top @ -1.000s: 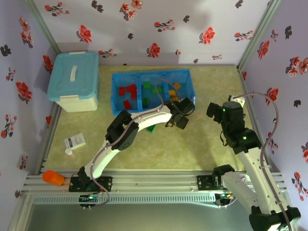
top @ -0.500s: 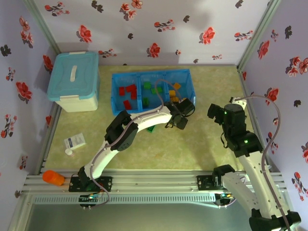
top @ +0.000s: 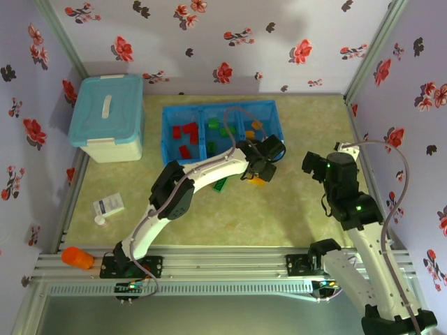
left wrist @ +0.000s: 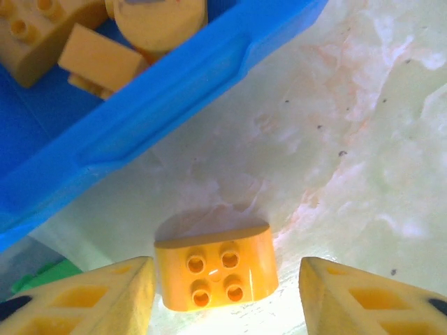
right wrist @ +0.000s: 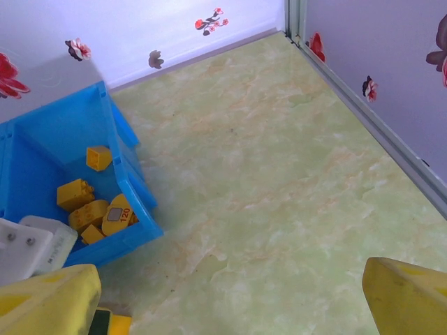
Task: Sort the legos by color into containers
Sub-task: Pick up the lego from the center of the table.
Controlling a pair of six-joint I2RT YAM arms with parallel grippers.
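Your left pincer (top: 260, 166) stands open above a yellow brick (top: 258, 181) on the table (top: 293, 209).
From above, you see it just off the near right corner of the tray (top: 221, 107). In your left wrist view, its fingers stand apart with the brick between them, a gap on each side, and the tray wall just ahead. In your right wrist view, the right pincer (right wrist: 230, 279) gapes wide on nothing, with the tray ahead to its left.

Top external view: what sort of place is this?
Likely a lab robot cell: floral-papered wall panels box in a marbled tabletop, and the left arm and right arm are bolted to an aluminium rail at its near edge.
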